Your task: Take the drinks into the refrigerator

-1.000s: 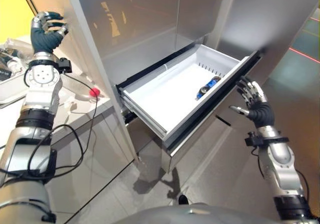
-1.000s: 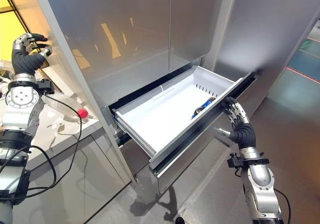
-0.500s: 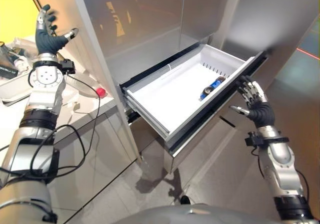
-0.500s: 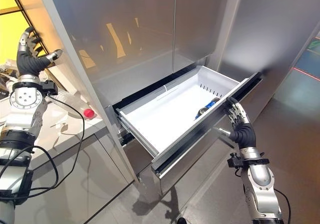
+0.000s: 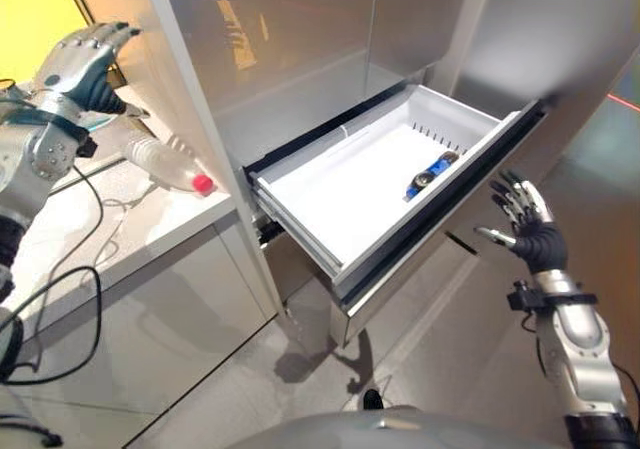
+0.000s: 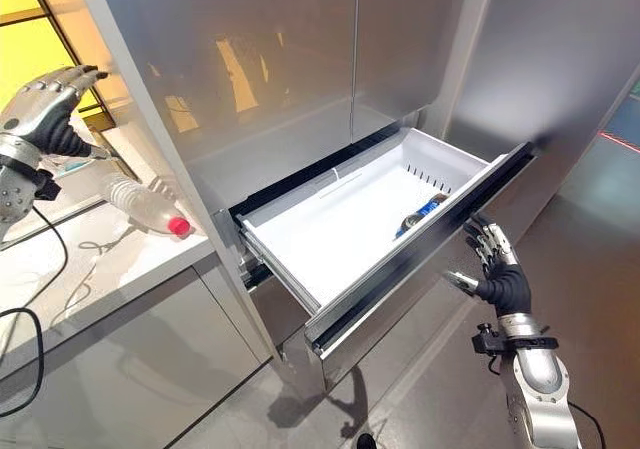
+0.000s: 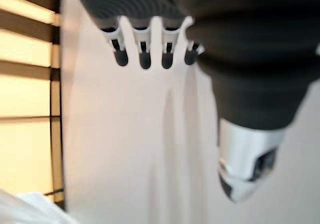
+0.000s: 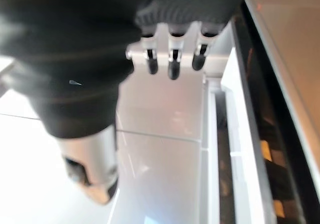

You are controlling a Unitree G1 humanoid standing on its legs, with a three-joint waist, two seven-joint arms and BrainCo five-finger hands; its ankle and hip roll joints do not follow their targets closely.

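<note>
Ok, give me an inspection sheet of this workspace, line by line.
Surface: white counter beside the refrigerator.
Job's things: clear bottle with red cap lying on the counter; blue drink lying in the open drawer.
Clutter: white tray with some items at the far left of the counter.
Hands: left hand raised above the counter, fingers relaxed, empty; right hand open, just off the drawer front, empty.
Cables: nothing seen apart from the robot's own.
Surroundings: grey tiled floor; yellow wall behind the counter.
</note>
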